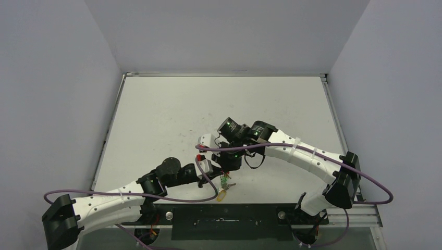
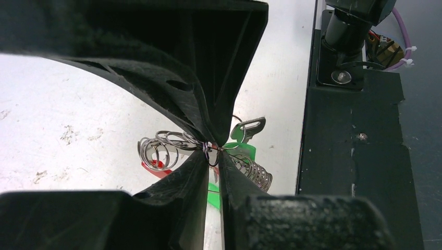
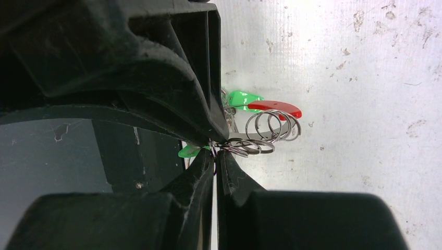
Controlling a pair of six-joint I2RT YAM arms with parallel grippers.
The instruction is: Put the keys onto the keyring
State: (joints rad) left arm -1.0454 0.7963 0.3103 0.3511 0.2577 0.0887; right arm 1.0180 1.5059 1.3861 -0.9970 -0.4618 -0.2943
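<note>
Near the front edge of the table [image 1: 172, 109], just ahead of the black rail [image 2: 354, 156], both arms meet over one small cluster of metal. From the left, the left arm reaches in low with a purple cable [image 1: 130, 195] looped along it. The left gripper [image 2: 212, 156] has its fingers drawn almost together, with only a thin slit between them. Their tips appear to nip a strand of the keyring [image 2: 161, 148], though the contact is partly hidden by the black fingertips.

The keyring's silvery coils fan out to either side of that pinch point. One bundle of loops lies to the left over the red segment [image 2: 156, 167], and a tighter spring of coils runs down to the right. A green key [image 2: 245, 151] sits against the coils with its silver blade pointing away from the grippers, and more green shows through the slit between the left fingers. In the overhead view a yellow key [image 1: 222, 196] shows just on the near side of the cluster, close to the rail.

From the right, the right arm bends down onto the same spot, tip to tip with the left. The right gripper [image 3: 215, 152] is pressed together on the wire where the coils end.
</note>
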